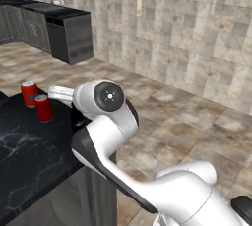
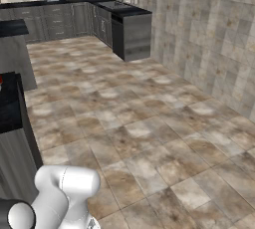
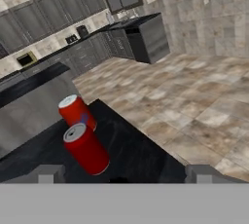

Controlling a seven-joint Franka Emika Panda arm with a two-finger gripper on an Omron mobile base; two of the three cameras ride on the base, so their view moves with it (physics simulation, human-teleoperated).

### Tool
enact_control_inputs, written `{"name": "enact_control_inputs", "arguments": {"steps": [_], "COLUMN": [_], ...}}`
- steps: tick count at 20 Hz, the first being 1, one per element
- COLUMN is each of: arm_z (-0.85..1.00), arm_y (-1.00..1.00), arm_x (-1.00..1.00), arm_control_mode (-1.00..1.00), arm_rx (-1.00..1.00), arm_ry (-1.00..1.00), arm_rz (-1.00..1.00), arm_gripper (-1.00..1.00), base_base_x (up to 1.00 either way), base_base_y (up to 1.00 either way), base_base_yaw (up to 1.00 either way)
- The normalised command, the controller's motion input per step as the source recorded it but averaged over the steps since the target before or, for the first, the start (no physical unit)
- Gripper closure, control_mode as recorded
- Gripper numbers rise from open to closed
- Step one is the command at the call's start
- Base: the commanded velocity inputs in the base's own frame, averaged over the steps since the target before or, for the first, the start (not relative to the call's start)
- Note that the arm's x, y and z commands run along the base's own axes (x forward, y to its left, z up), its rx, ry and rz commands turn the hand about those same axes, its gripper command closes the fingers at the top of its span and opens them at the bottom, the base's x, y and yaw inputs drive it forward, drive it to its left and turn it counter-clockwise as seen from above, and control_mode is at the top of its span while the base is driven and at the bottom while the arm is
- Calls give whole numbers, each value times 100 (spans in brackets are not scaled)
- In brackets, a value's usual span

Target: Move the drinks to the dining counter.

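Note:
Two of the drinks, red cans with silvery tops, stand upright and close together on the glossy black, white-veined top of the dining counter (image 1: 29, 156). In the left base view, one can (image 1: 29, 93) is farther back and the other (image 1: 44, 108) is nearer. The hand view shows the nearer can (image 3: 87, 148) just ahead of my gripper (image 3: 124, 177), slightly left of centre. The farther can (image 3: 77, 112) is behind it. My fingertips (image 3: 48, 174) are spread wide, open, with nothing between them. My arm's wrist hides most of the hand in the left base view.
The counter's corner (image 1: 96, 158) drops to tiled floor (image 2: 149, 123) on the right. A dark-fronted cabinet block (image 1: 74, 36) ends a run of grey cabinets (image 2: 60, 19) along the tiled back wall. A second black-topped, grey-sided block (image 2: 15, 49) stands beyond the counter.

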Motion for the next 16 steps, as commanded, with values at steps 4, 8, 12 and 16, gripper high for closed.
{"name": "enact_control_inputs", "arguments": {"steps": [4,8,12,16], "arm_z": [92,100,38,-1], "arm_y": [0,-22,-98,-100], "arm_x": [-30,-90,-100,-100], "arm_control_mode": [-100,-100,-100,-100], "arm_rx": [0,0,2,0], "arm_ry": [0,2,0,0], "arm_rz": [0,0,15,29], "arm_gripper": [-100,-100,-100,-100], "base_base_x": [0,0,0,0], "base_base_y": [0,0,0,0], "base_base_yaw": [0,0,0,0]}}
